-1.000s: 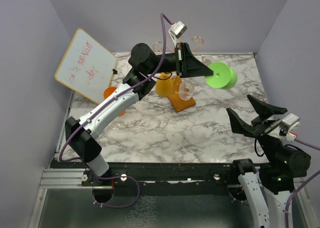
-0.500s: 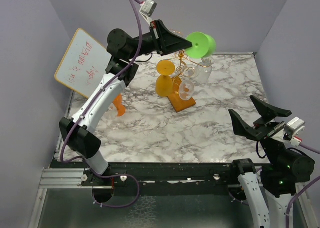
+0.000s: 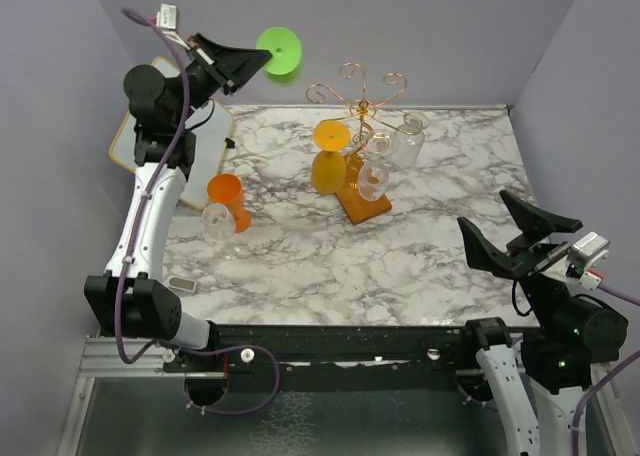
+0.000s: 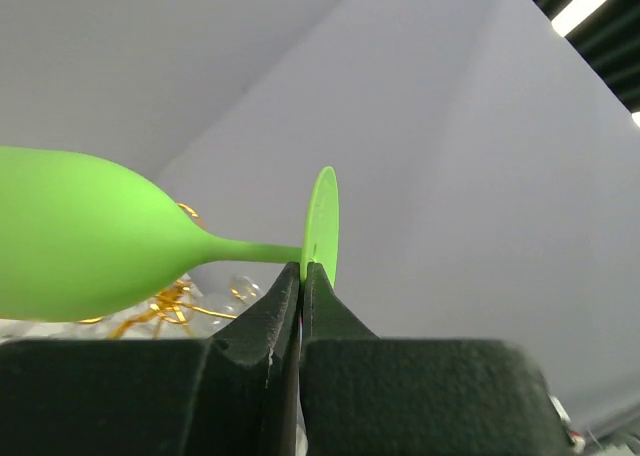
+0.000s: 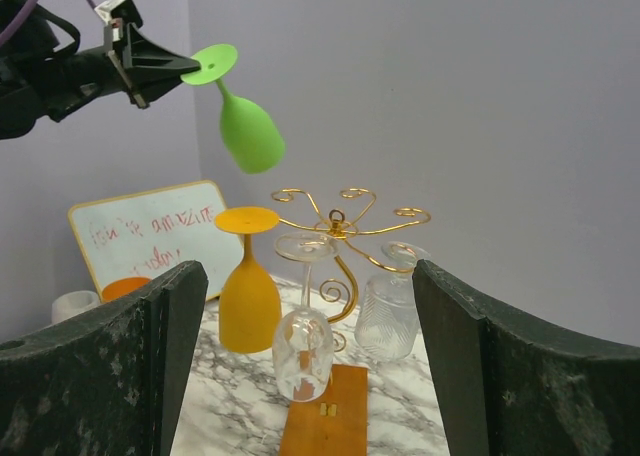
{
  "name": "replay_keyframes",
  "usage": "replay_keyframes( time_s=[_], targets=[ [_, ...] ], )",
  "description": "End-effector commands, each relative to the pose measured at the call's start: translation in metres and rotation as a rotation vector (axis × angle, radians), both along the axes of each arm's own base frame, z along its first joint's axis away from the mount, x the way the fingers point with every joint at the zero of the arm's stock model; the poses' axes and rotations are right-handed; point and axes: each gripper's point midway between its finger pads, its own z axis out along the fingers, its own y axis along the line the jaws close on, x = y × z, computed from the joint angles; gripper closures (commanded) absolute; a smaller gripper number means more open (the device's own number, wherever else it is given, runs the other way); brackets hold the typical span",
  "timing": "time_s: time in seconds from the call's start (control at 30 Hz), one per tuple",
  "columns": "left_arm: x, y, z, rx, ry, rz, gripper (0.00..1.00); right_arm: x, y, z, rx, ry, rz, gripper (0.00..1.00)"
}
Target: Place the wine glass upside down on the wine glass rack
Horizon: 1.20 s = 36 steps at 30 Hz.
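My left gripper (image 3: 262, 62) is shut on the rim of the foot of a green wine glass (image 3: 280, 52), held high at the back left, well left of the rack. In the right wrist view the glass (image 5: 248, 126) hangs foot up, bowl down and tilted. In the left wrist view the jaws (image 4: 303, 272) pinch the foot disc and the bowl (image 4: 80, 236) points left. The gold wire rack (image 3: 362, 101) stands on its orange-brown wooden base (image 3: 368, 206). My right gripper (image 3: 515, 231) is open and empty at the right, facing the rack (image 5: 345, 221).
An orange glass (image 3: 328, 161), a clear stemmed glass (image 3: 372, 178) and a patterned clear glass (image 3: 402, 141) hang upside down on the rack. An orange cup (image 3: 228, 198) and a clear glass (image 3: 217, 222) stand at the left. The whiteboard (image 3: 215, 136) leans at the back left.
My left arm has swung the green glass from the right of the rack, across it, up to the far back left. The right arm has barely moved.
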Motion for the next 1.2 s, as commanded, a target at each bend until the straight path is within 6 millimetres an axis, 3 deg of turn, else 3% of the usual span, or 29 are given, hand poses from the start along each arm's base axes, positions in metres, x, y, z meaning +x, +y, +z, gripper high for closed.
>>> replay_keyframes(
  time_s=[0.0,0.23,0.33,0.6,0.83,1.17],
  targets=[
    [0.013,0.049,-0.016,-0.018,0.099,0.172,1.0,0.011,-0.002,-0.01,0.018,0.052,-0.011,0.12],
    [0.033,0.051,-0.084,-0.025,0.31,0.181,1.0,0.02,-0.003,-0.016,0.034,0.079,-0.016,0.12],
    [0.033,0.046,-0.1,-0.027,0.353,0.173,1.0,0.025,-0.004,-0.02,0.045,0.098,-0.024,0.12],
    [0.03,0.004,-0.13,0.023,0.441,0.156,1.0,0.029,-0.009,-0.024,0.074,0.103,-0.045,0.12],
    [0.029,-0.028,-0.132,0.046,0.438,0.122,1.0,0.02,-0.016,-0.027,0.095,0.088,-0.077,0.12],
    [0.05,-0.059,-0.125,0.029,0.443,0.098,1.0,0.008,-0.021,-0.021,0.101,0.031,-0.097,0.12]
  ],
)
